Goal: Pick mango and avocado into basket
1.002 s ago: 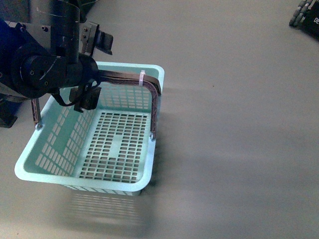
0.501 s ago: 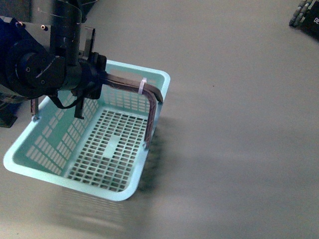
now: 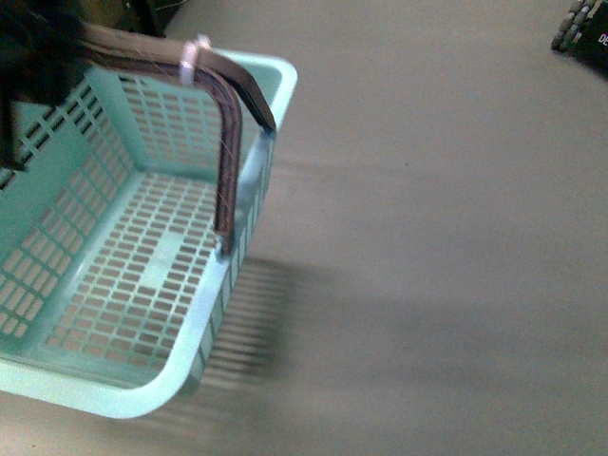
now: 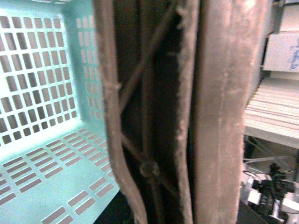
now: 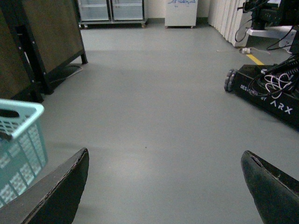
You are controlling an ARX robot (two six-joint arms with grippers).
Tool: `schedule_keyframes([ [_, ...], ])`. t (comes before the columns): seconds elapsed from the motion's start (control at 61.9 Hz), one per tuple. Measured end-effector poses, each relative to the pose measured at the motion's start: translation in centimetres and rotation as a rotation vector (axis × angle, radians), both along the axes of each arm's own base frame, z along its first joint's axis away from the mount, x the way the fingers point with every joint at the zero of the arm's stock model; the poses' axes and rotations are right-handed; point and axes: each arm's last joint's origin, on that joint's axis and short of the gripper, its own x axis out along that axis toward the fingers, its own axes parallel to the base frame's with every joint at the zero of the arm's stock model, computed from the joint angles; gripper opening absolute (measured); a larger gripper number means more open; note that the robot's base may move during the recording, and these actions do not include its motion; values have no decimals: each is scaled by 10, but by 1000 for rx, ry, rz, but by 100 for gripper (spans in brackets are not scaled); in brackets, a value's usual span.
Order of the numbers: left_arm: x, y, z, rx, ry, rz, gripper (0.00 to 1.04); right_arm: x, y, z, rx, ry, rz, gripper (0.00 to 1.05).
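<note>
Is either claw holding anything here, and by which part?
The left claw grips the light aqua-blue slotted plastic basket by the top bar of its brown-grey swing handle. The right claw is open and empty.

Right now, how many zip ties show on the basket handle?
1: white zip tie at the handle's bend; the handle's left end is out of frame, maybe hiding another.

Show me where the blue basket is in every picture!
Front view: the basket fills the left side, big and close.
Left wrist view: its slotted wall shows behind the brown handle, very close up.
Right wrist view: only one corner peeks in at the edge.
Shared landmark: the handle joins front and left wrist; the black wheeled base joins front and right wrist.
</note>
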Motion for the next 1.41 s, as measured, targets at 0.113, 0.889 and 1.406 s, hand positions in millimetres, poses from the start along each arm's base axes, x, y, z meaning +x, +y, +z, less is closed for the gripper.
schedule_keyframes([
  [0.113, -28, 12, 36, -17, -56, 19, 16, 0, 0, 0, 0, 0, 0, 96],
  [0.889, -125, 52, 127, -58, -230, 65, 16, 0, 0, 0, 0, 0, 0, 96],
  [1.406, -124, 52, 127, -58, -226, 65, 16, 0, 0, 0, 0, 0, 0, 96],
])
